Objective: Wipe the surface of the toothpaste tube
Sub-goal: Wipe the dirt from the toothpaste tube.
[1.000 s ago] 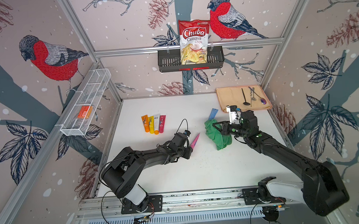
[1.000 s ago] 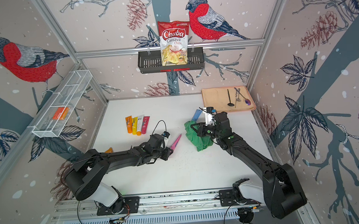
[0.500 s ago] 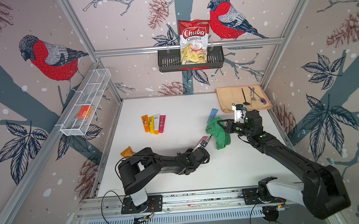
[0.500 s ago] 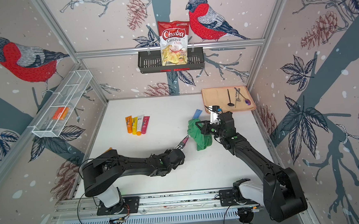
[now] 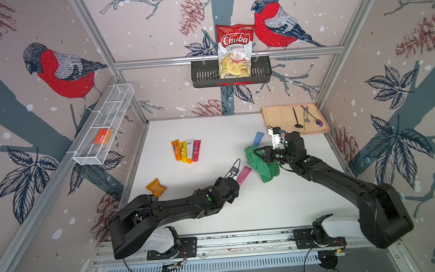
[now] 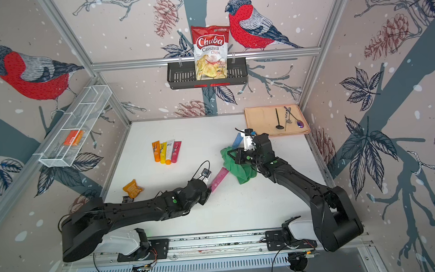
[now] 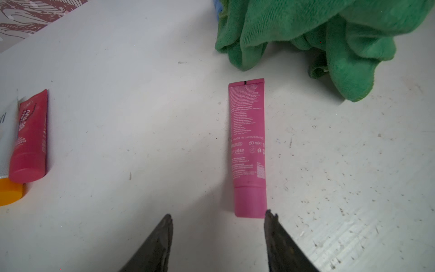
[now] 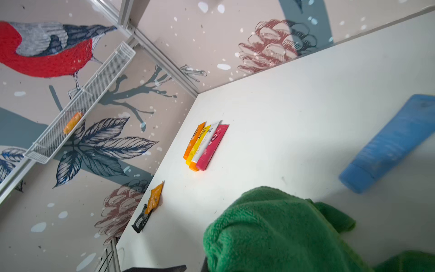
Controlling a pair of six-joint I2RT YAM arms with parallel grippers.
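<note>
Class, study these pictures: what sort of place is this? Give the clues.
Probably a staged robot test cell, not a real room: a left arm and right arm mounted on a base rail at a white table, printed bird panels in an aluminium frame, and a green cloth as prop.

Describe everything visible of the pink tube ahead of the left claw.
The pink tube is smooth plastic, white print facing up, with a crimped end and pink cap. It lies flat on the white table, ungripped, cap toward the open left claw, crimp toward the green cloth but clear of it. Fingertip contact with the cap is unclear.
</note>
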